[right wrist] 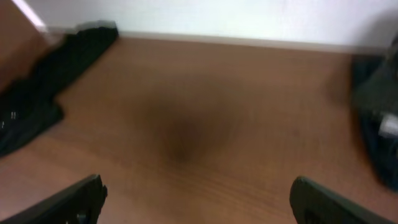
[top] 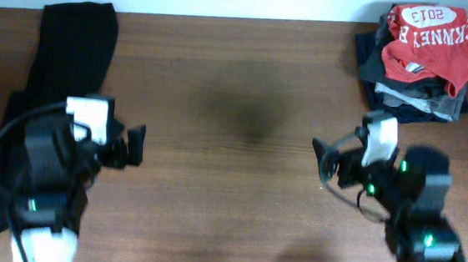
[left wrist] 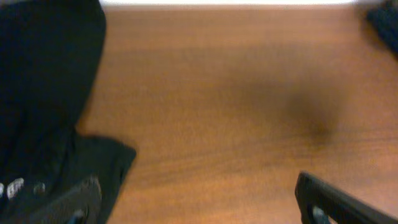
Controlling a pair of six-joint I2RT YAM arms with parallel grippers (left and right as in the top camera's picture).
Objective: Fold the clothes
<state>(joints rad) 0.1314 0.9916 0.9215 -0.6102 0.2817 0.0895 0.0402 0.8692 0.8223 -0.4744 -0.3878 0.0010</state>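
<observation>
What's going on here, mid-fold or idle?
Neither hand holds anything. The left hand and right hand both hang open above bare table. The black shirt lies in a long strip along the left edge, partly under the left arm. A red shirt tops a pile at the far right corner.

Red shirt (top: pixel 429 42) reads "2013" & partial "CKNEY", upside down.

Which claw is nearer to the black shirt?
Left. The left claw hangs open just beside the black shirt, its arm over the fabric. The right claw is far across the table, near the clothes pile.
</observation>
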